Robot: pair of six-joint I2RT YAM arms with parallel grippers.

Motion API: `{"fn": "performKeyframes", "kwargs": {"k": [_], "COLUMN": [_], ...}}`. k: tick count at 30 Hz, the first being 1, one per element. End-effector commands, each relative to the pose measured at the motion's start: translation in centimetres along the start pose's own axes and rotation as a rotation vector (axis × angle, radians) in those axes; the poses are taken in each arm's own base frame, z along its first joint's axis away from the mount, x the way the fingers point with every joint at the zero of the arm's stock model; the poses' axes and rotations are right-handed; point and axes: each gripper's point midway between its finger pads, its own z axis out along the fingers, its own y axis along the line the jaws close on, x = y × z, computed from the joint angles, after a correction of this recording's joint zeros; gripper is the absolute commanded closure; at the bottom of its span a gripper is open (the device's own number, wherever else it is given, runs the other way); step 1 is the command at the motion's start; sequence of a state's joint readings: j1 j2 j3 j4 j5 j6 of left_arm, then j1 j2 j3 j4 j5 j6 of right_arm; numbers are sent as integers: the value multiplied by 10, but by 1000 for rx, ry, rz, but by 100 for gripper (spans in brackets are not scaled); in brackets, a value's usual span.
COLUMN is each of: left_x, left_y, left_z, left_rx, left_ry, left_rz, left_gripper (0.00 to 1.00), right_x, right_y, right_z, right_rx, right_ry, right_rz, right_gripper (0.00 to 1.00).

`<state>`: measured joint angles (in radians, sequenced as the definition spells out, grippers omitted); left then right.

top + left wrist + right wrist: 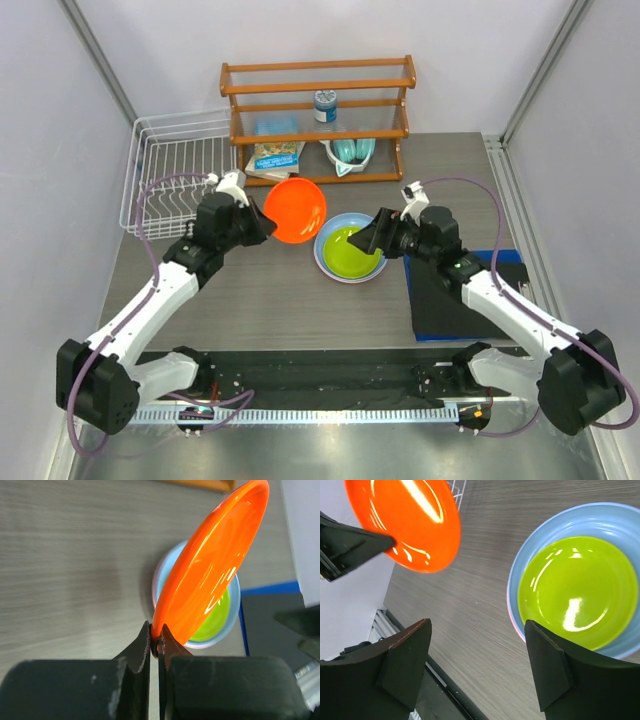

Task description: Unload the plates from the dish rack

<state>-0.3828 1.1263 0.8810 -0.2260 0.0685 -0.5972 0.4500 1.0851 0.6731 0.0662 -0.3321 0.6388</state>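
The left pincer is gripping the orange plate by its rim. In the left wrist view the two fingers are pressing together on the lower edge of the plate, with only the thin rim between them. The orange plate is hanging above the worktop, tilted up on its edge, with its hollow side facing toward the right arm. It is sitting just to the left of the stack of the other plates and is not touching them.

The stack is lying flat on the worktop near the middle. The lime green plate is lying inside the larger light blue plate. In the right wrist view a thin pink edge is showing under the near side of the blue one; it is probably the pink plate, but only this edge is visible.

The right pincer is hovering at the right side of the stack with its jaws standing wide apart and nothing between them. In its own camera one finger is crossing over the rim of the light blue plate, but I cannot tell if it is touching it.

The dish rack is standing at the far left corner of the worktop, behind the left arm. Next to it, at the far edge, a brown wooden shelf is carrying a small bottle and a teal bowl-like item. A dark box with a blue edge is lying under the right arm.
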Motion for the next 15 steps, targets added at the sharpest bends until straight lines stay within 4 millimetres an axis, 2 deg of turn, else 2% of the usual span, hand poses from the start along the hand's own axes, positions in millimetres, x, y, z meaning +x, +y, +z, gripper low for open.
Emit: {"fn": "performKeyframes", "kwargs": {"k": [1, 5, 12, 15], "left_x": [9, 33, 60, 71], "left_y": [-49, -72, -97, -102], "left_z": [-8, -10, -13, -12], "left_rx": [185, 254, 313, 325], "left_ry": [-1, 64, 139, 172], "left_rz": [-23, -11, 15, 22], "left_gripper": [100, 100, 100, 100], "right_x": [-5, -5, 2, 3], "right_y": [17, 19, 8, 3], "right_z": [12, 16, 27, 30], "right_rx": [-49, -56, -20, -6], "right_ry": [-29, -39, -16, -13], "right_rz": [-3, -10, -31, -32], "right_gripper": [19, 19, 19, 24]}}
